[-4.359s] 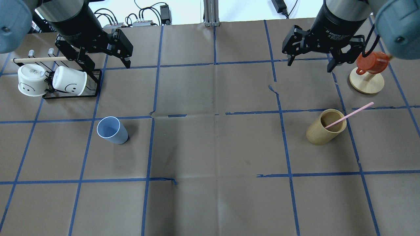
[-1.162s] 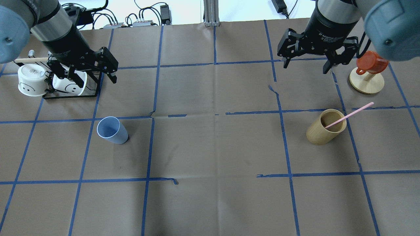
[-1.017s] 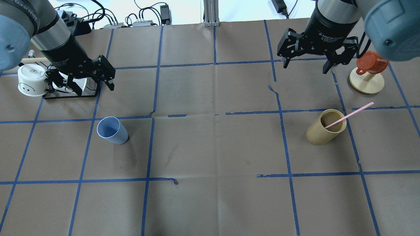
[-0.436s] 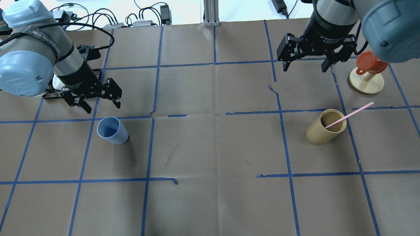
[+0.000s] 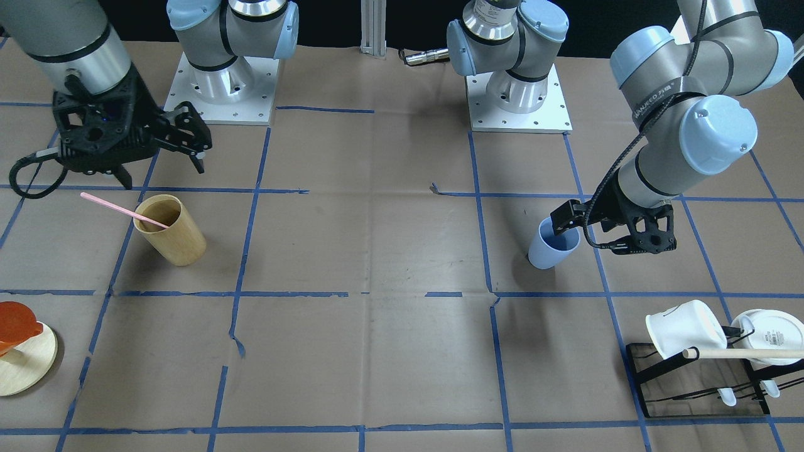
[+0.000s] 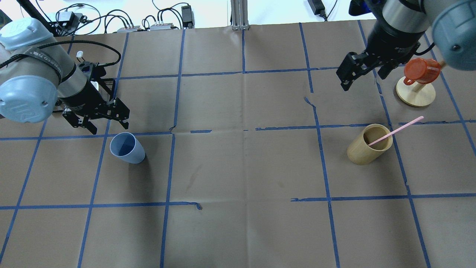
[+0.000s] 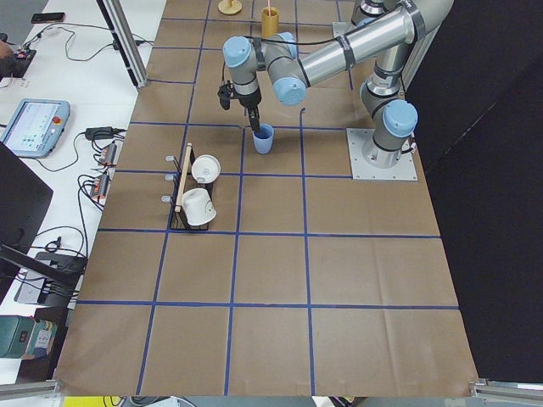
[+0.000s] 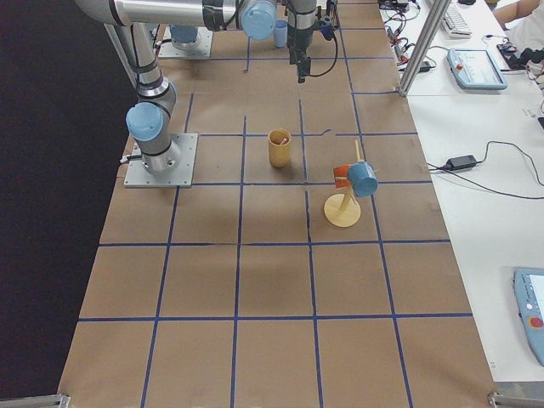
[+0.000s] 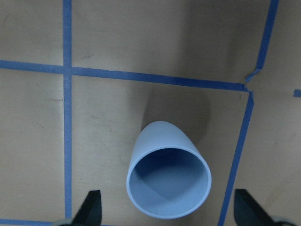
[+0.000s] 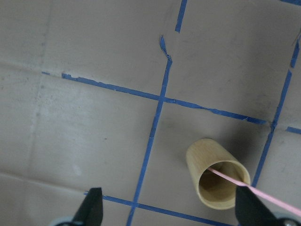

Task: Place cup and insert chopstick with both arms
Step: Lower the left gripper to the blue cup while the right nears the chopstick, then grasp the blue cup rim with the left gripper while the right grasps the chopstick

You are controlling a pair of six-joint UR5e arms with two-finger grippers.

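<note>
The light-blue cup (image 6: 126, 148) stands upright on the table's left part; it also shows in the front view (image 5: 553, 248) and the left wrist view (image 9: 168, 181). My left gripper (image 6: 109, 126) is open and low, just behind the cup, its fingers wider than the cup's rim. The pale-pink chopstick (image 6: 398, 134) leans in a tan wooden cup (image 6: 368, 145) on the right, its tip out over the rim. My right gripper (image 6: 366, 76) is open and empty, above the table well behind the tan cup. The right wrist view shows the tan cup (image 10: 216, 176) and the stick (image 10: 254, 190).
A black rack (image 5: 697, 370) with two white mugs and a wooden rod stands behind my left arm. An orange mug (image 6: 418, 70) hangs on a round wooden stand at the far right, close to my right gripper. Blue tape lines grid the brown table.
My left gripper has left the mug rack, moved toward the blue cup and come down just behind it. My right gripper has turned and shifted slightly right. The cups and the stick have not moved.
</note>
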